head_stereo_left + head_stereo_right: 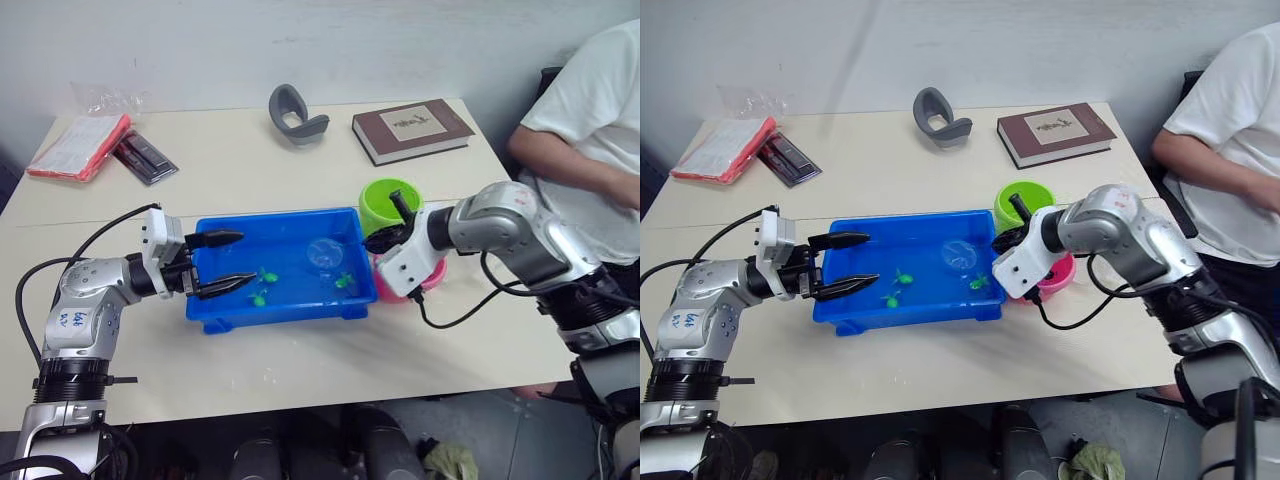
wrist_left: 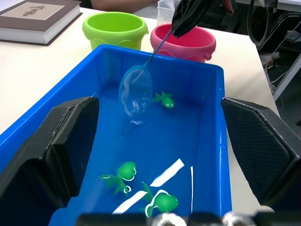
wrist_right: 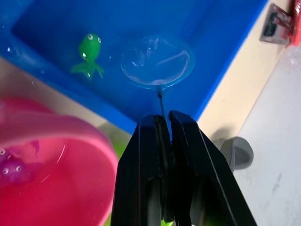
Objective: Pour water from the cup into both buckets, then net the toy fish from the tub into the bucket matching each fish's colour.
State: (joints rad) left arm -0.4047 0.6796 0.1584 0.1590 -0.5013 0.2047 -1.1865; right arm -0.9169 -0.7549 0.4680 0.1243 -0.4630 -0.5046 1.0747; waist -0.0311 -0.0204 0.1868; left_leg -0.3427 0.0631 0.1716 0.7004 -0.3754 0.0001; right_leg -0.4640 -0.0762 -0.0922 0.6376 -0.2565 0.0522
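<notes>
Just net [image 3: 157, 62] beyond right hand [image 3: 164, 129]

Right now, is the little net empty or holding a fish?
Empty: the net hangs over the tub, mesh bare, green fish beside it.

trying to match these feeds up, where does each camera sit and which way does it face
Head eyes: above, looking down over both arms at the tub; left hand open at its end, right hand holding the net.
Left wrist: looks along the tub toward the green bucket and pink bucket, between its fingers.
Right wrist: looks down its shut fingers at the net.
Shared: net, green fish.
</notes>
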